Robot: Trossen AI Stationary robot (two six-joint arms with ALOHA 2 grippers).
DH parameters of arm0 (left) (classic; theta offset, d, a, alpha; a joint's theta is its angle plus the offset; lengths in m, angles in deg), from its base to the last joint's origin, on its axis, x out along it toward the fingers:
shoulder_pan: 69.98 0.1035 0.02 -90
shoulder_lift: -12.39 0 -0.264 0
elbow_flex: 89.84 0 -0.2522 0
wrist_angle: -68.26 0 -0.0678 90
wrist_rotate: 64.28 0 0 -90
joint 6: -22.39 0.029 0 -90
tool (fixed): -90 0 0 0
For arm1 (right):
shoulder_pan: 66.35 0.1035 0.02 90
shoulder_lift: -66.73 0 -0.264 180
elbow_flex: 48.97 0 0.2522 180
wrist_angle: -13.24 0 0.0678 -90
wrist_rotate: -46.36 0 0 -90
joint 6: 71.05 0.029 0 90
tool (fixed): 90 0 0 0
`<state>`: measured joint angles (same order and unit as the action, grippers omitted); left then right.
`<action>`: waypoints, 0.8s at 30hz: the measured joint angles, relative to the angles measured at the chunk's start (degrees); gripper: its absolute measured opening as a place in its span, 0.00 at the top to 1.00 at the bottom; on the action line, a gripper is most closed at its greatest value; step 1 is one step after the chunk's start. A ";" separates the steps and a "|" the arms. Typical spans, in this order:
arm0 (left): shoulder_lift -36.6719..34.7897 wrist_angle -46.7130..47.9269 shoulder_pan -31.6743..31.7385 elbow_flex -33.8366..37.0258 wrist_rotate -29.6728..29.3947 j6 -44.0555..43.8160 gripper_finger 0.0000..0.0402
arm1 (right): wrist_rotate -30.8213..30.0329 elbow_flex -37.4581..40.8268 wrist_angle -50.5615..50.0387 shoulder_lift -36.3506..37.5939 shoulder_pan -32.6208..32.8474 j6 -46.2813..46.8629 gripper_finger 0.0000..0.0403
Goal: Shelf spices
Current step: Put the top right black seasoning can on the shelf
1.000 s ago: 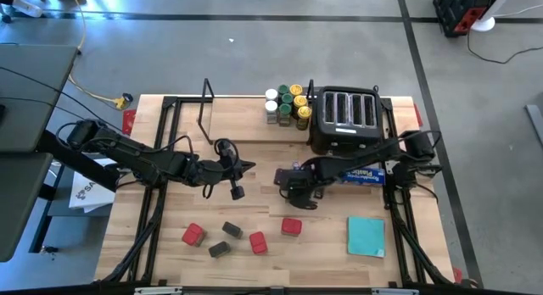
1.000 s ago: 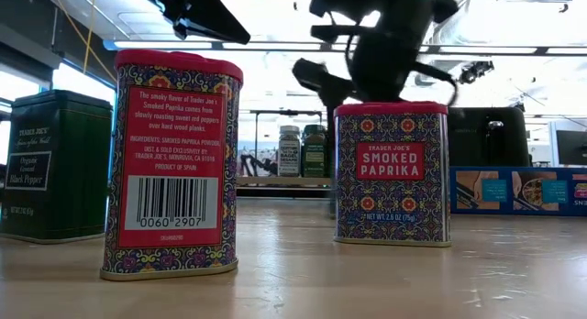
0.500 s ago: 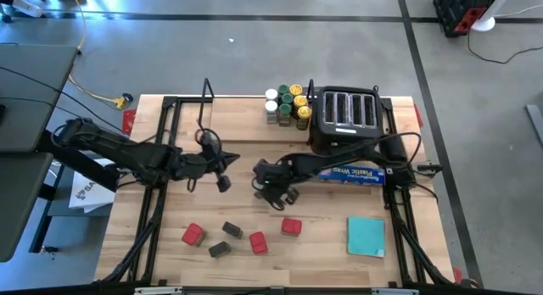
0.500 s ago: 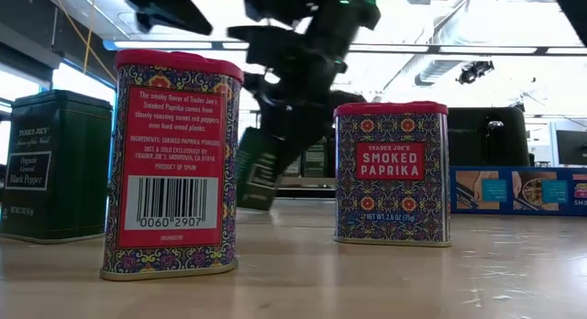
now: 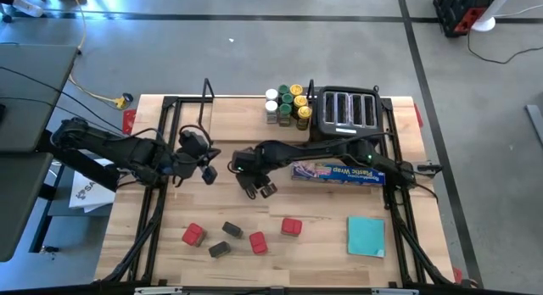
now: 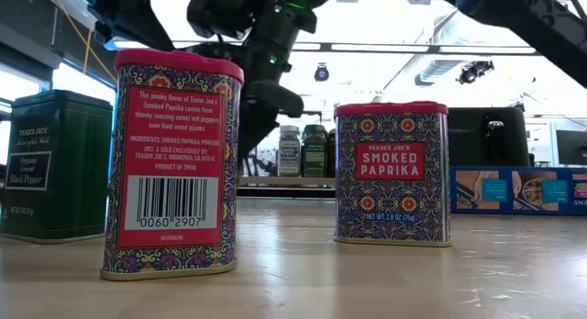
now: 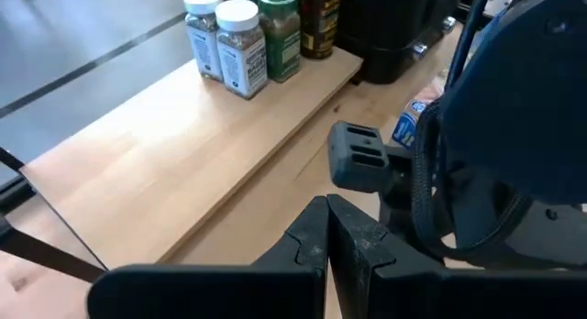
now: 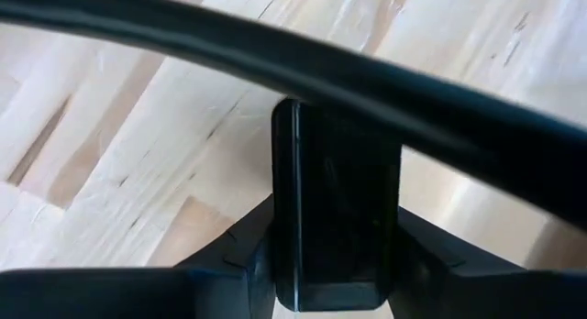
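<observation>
Only the right wrist view shows what the right gripper (image 8: 335, 291) carries: a dark tin (image 8: 336, 204) pinched between its fingers. From above, the right arm stretches across the desk (image 5: 331, 248) toward its middle, gripper (image 5: 259, 186) low, while the left gripper (image 5: 206, 169), closed and empty, hangs close beside it. Five tins stand at the desk's front edge, three red (image 5: 291, 227) and two dark (image 5: 232, 230). Eight jars (image 5: 287, 105) cluster on the shelf (image 5: 242, 121) beside the toaster (image 5: 346, 117).
</observation>
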<state>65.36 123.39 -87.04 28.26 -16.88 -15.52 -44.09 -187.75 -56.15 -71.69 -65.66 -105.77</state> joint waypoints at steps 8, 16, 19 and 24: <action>0.25 2.02 -1.63 0.01 -5.15 -2.62 0.90 | 0.71 -1.37 0.25 -0.43 -0.33 0.35 0.51; 0.26 4.60 -2.44 0.02 -5.99 -5.05 0.68 | 5.41 -0.78 -1.14 3.31 -1.31 7.12 0.42; 0.26 5.21 -2.99 0.02 -6.00 -6.21 0.62 | 8.32 1.66 -2.61 6.88 -2.34 9.64 0.42; 0.26 4.89 -3.84 2.14 -7.02 -7.57 0.57 | 7.40 16.44 -2.45 16.64 -3.47 11.14 0.43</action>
<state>65.63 128.28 -90.88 30.40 -23.90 -23.10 -36.69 -171.31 -58.61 -55.05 -69.13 -94.62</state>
